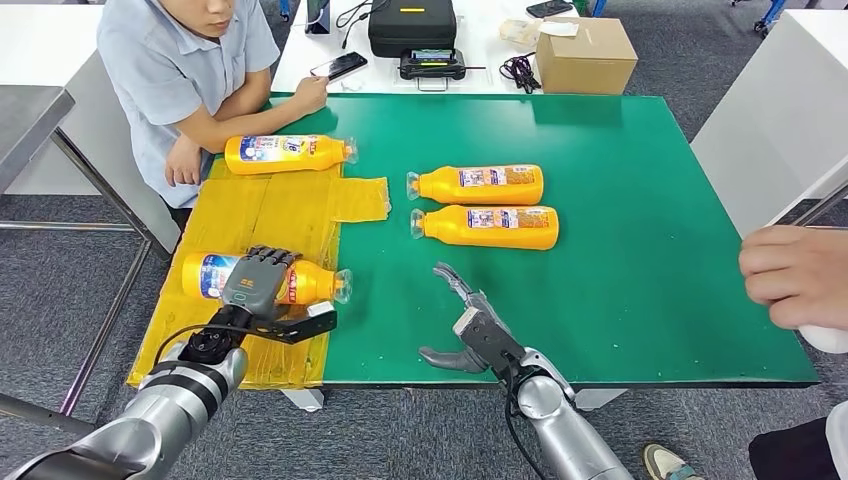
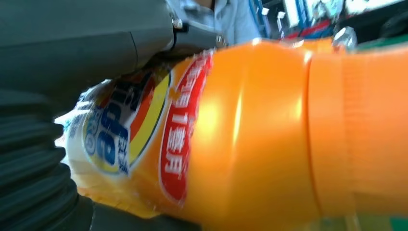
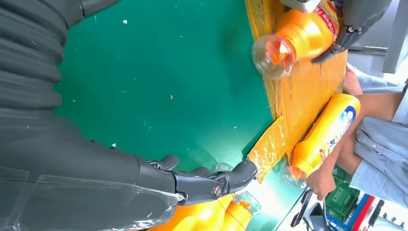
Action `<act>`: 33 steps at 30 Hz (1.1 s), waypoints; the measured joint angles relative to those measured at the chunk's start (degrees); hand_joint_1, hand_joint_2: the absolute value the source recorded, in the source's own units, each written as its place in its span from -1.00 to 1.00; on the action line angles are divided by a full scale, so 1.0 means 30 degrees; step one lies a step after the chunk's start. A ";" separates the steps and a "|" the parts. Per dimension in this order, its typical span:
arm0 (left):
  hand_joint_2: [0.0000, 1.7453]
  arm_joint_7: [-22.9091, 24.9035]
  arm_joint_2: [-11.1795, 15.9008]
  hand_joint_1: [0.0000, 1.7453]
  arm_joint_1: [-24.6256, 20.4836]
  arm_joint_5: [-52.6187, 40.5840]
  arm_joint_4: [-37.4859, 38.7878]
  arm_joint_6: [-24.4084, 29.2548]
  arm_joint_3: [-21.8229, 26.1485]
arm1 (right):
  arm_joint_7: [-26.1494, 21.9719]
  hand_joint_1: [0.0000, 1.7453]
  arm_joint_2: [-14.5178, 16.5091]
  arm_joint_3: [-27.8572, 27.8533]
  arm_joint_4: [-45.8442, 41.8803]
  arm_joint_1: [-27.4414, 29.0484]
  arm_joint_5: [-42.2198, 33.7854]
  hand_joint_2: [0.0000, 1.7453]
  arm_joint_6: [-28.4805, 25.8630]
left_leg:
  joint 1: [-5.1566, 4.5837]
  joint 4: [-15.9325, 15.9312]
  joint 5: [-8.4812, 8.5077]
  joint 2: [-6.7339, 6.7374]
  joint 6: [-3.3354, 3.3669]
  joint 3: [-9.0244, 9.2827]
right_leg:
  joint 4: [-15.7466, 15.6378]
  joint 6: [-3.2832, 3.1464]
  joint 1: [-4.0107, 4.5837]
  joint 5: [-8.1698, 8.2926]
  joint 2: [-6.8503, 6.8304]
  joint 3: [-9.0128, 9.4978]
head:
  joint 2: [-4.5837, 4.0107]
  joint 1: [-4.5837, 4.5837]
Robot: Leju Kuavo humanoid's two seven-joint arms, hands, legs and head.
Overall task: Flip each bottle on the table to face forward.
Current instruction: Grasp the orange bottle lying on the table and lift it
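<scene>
Bottles lie on their sides in all four spots on a green table (image 1: 640, 300), which stands on grey carpet (image 1: 60, 290) with white tables (image 1: 40, 40) around it. A sheet of yellow tape (image 1: 270, 215) covers the table's left part, toward 9 o'clock.

At 10 o'clock a person in a light blue shirt (image 1: 170, 60) sits at the far left corner, one forearm resting on the table edge. Just in front of that arm the far bottle (image 1: 285, 154) rests on the tape, cap to the right. At 8 o'clock the near bottle (image 1: 300, 283) lies on the tape, its clear cap pointing toward 3 o'clock. The left hand (image 1: 258, 282) is clamped over its middle, fingers curled across the label and thumb under the near side; the left wrist view shows the orange body and red-and-blue label pressed against the palm.

At the table's centre two more bottles, the upper middle bottle (image 1: 478, 184) and the lower middle bottle (image 1: 488, 227), lie parallel and just beside each other, caps toward 9 o'clock.

At 6 o'clock the right hand (image 1: 465, 325) hovers over bare green near the front edge, fingers spread and holding nothing.

At 12 o'clock a black case (image 1: 412, 25) and a cardboard box (image 1: 585, 55) sit beyond the table. At 3 o'clock another person's hand (image 1: 795, 275) hangs over the right edge.
</scene>
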 joint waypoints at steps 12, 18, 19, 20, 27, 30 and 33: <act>1.00 0.0574 -0.0235 -1.00 -0.0850 0.0693 0.0486 -0.3074 0.0042 | 0.0027 -1.00 0.0058 -0.0024 0.0000 0.0011 0.0215 1.00 -0.0004 | 0.0000 -0.0004 -0.0001 -0.0001 -0.0001 0.0107 | -0.0001 -0.0001 0.0001 -0.0001 0.0000 0.0113 | 0.0000 -0.0004; 1.00 0.0386 -0.0317 -1.00 -0.1244 0.1227 0.0688 -0.4461 0.0120 | 0.0078 -1.00 0.0085 -0.0058 0.0042 -0.0067 0.0364 1.00 0.0002 | -0.0001 -0.0008 -0.0003 0.0000 -0.0001 0.0158 | -0.0003 -0.0002 0.0000 -0.0003 0.0001 0.0166 | 0.0000 -0.0005; 1.00 0.0355 -0.0324 -1.00 -0.1274 0.1260 0.0726 -0.4571 0.0128 | 0.0080 -1.00 0.0086 -0.0069 0.0067 -0.0089 0.0397 1.00 0.0005 | -0.0001 -0.0008 -0.0004 0.0000 -0.0001 0.0172 | -0.0003 -0.0003 0.0000 -0.0004 0.0000 0.0179 | 0.0000 -0.0005; 1.00 0.0329 -0.0330 -1.00 -0.1296 0.1275 0.0763 -0.4648 0.0131 | 0.0080 -1.00 0.0086 -0.0082 0.0093 -0.0108 0.0419 1.00 0.0009 | -0.0002 -0.0008 -0.0005 0.0000 -0.0001 0.0187 | -0.0004 -0.0003 0.0000 -0.0005 0.0000 0.0192 | 0.0000 -0.0005; 1.00 0.0058 -0.0424 -1.00 -0.1255 0.1271 0.0798 -0.4339 0.0131 | 0.0080 -1.00 0.0086 -0.0215 0.0155 -0.0152 0.0659 1.00 0.0033 | -0.0001 -0.0010 -0.0005 0.0003 -0.0001 0.0229 | -0.0005 -0.0004 0.0001 -0.0005 0.0001 0.0226 | 0.0000 -0.0004; 1.00 -0.0058 -0.0459 -1.00 -0.1210 0.1236 0.0798 -0.4051 0.0131 | 0.0080 -1.00 0.0086 -0.0244 0.0171 -0.0151 0.0725 1.00 0.0033 | -0.0001 -0.0010 -0.0003 0.0001 -0.0002 0.0229 | -0.0004 -0.0004 0.0001 -0.0005 0.0000 0.0226 | 0.0000 -0.0004; 1.00 -0.0295 -0.0495 -1.00 -0.1131 0.1269 0.0796 -0.3355 0.0131 | 0.0075 -1.00 0.0089 -0.0286 0.0188 -0.0150 0.0791 1.00 0.0020 | -0.0001 -0.0010 -0.0003 -0.0001 -0.0002 0.0226 | -0.0004 -0.0004 0.0000 -0.0005 -0.0001 0.0221 | 0.0000 -0.0005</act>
